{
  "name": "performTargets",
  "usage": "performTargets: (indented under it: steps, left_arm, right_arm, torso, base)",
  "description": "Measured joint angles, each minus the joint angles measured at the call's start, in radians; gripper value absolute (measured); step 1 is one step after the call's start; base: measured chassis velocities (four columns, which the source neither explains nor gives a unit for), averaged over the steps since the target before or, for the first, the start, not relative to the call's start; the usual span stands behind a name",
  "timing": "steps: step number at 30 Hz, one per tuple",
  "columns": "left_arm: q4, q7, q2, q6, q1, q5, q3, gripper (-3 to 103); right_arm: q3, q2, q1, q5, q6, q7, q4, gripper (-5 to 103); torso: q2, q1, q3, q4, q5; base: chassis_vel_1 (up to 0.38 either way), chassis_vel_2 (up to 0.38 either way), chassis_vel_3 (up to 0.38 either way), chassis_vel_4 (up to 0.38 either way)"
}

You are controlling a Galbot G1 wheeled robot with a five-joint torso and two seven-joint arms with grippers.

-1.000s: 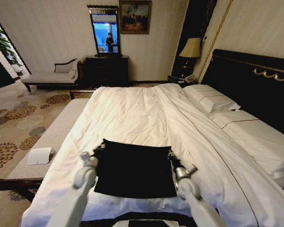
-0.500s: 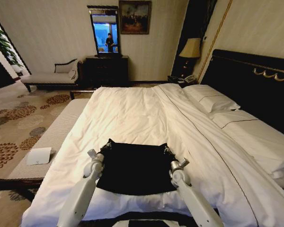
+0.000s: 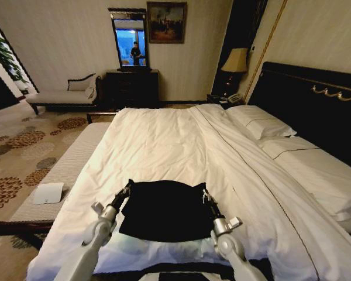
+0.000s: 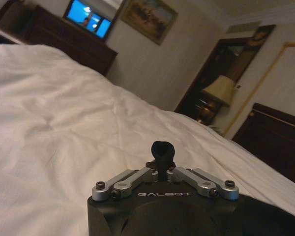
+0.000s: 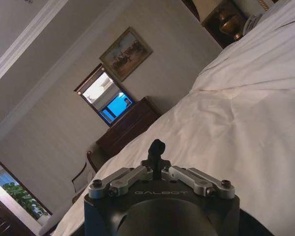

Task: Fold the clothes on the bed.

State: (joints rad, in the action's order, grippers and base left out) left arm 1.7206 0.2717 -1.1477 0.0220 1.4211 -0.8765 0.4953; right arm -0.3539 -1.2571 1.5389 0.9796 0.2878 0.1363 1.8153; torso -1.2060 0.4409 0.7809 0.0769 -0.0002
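Both grippers held the T-shirt at the near end of the bed.

In the head view, the black T-shirt (image 3: 165, 209) lay on the white duvet (image 3: 164, 146) of the bed (image 3: 316, 111), with the left gripper (image 3: 126, 191) and right gripper (image 3: 206, 195) at its far corners. In the left wrist view, the jaws were clenched on a tuft of the black fabric. In the right wrist view, it was the same. I judged that such small pinches could slip, and uneven pulling would make a crooked fold.

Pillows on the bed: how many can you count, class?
2, both by the headboard on the bed: one pillow farther from the robot, one pillow nearer. Others may be hidden.
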Motion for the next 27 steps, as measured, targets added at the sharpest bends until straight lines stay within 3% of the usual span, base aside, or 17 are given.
performTargets:
  steps: [6,10,18,27]
  left_arm:
    - [0.007,0.060,0.002,0.033,0.041,0.018,0.044,2]
    - [-0.015,0.116,0.005,0.058,0.075,0.041,0.093,2]
    - [-0.050,0.133,-0.012,0.075,0.107,0.082,0.128,2]
    - [0.019,0.141,-0.048,0.109,0.210,0.151,0.141,2]
  right_arm:
    - [-0.005,-0.005,0.083,-0.017,0.046,0.004,0.025,2]
    - [-0.002,-0.007,0.143,-0.032,0.125,0.028,-0.006,2]
    - [-0.003,-0.004,0.147,-0.022,0.179,0.051,-0.069,2]
    - [0.007,0.006,0.192,-0.038,0.207,0.055,-0.057,2]
  torso:
    - [0.000,0.000,0.000,0.0003,0.0000]
    - [0.000,0.000,0.000,0.0003,0.0002]
    - [0.000,0.000,0.000,0.0002,0.0001]
    - [0.000,0.000,0.000,0.0002,0.0003]
  base:
    - [0.000,0.000,0.000,0.000]
    - [0.000,0.000,0.000,0.000]
    - [0.000,0.000,0.000,0.000]
    - [0.000,0.000,0.000,0.000]
